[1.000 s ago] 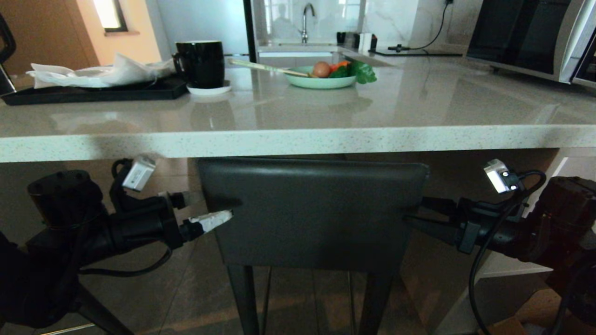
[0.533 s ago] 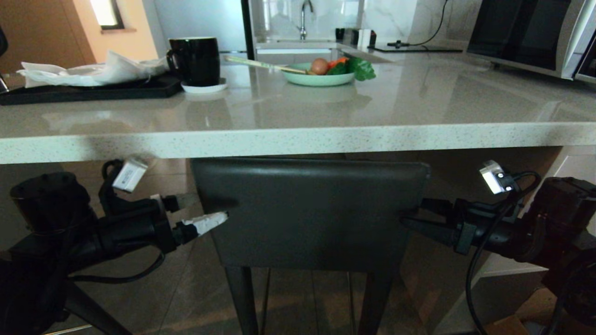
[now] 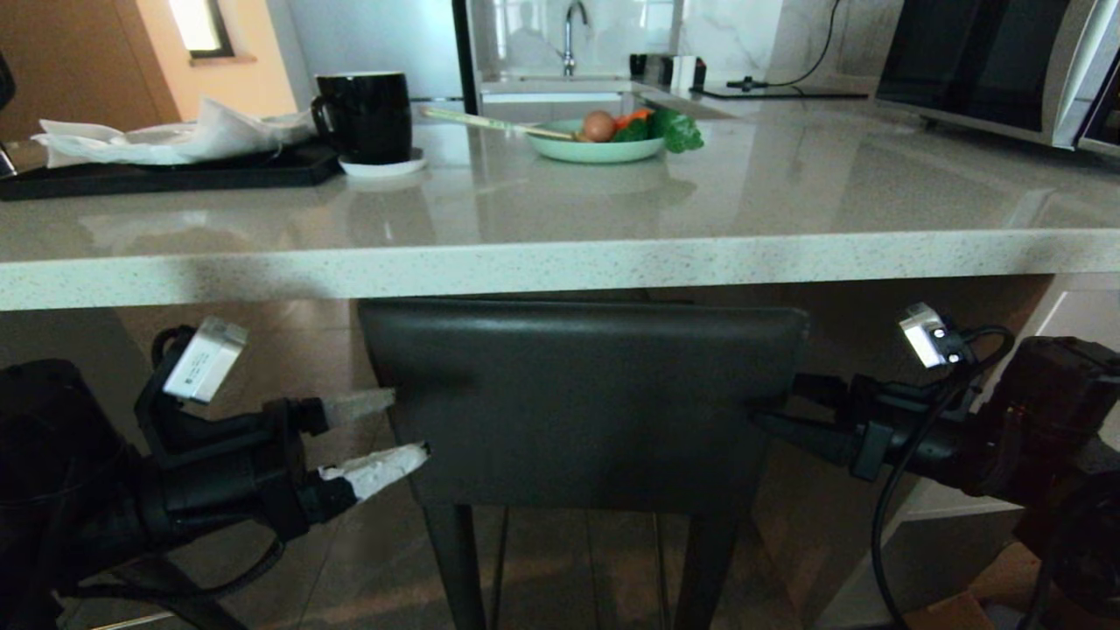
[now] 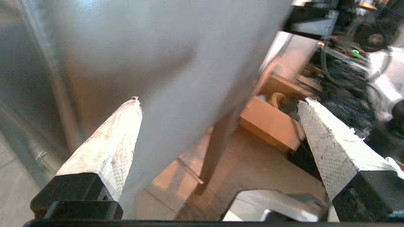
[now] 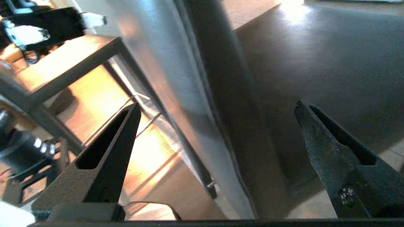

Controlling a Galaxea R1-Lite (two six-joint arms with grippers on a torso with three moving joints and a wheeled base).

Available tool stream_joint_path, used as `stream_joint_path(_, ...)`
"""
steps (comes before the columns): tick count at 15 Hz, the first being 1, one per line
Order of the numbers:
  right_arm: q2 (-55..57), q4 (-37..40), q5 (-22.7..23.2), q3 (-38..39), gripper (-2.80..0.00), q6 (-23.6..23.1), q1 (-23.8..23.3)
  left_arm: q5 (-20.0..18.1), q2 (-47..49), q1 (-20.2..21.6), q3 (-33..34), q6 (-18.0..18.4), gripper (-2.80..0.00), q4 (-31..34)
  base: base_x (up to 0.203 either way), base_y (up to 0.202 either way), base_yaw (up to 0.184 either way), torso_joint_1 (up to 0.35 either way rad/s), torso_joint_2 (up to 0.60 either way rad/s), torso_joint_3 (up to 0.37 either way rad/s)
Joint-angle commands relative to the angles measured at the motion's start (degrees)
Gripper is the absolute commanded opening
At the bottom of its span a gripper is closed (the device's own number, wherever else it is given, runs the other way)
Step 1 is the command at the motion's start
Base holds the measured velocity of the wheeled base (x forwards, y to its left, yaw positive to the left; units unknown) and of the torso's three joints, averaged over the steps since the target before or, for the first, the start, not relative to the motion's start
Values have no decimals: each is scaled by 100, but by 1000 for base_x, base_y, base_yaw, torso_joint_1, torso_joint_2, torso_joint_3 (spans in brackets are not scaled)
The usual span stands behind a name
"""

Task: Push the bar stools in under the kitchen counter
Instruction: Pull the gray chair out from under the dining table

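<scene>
One stool nearly home under the counter

The bar stool (image 3: pixel 582 398) stands with its backrest top just below the kitchen counter (image 3: pixel 560 262) edge (seat depth underneath is hidden). The left gripper (image 3: pixel 385 433) and right gripper (image 3: pixel 774 404) straddle the backrest's side edges, fingers spread and clamping nothing; any second stool is out of view

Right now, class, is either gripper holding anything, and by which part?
Nothing is gripped. The left gripper and right gripper, both open, straddle opposite side edges of the dark-grey leather stool backrest.
</scene>
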Motion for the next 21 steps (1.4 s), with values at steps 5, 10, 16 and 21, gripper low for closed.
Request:
stream_joint_path(5, 12, -266, 22, 58, 0, 20, 13, -142, -65, 517, 334, 180, 0, -43, 0, 0, 0, 0, 0, 0)
stream_joint_path(10, 115, -283, 28, 58, 0, 11, 13, -529, 215, 1013, 161, 299, 0, -54, 0, 0, 0, 0, 0, 0)
stream_joint_path(16, 288, -453, 22, 49, 0, 14, -3, -863, 1930, 972, -517, 369, 0, -1331, 0, 0, 0, 0, 0, 0)
stream_joint_path(21, 381, -512, 175, -43, 0, 11, 4, -1053, 2193, 991, -1052, 310, 0, -1437, 0, 0, 0, 0, 0, 0)
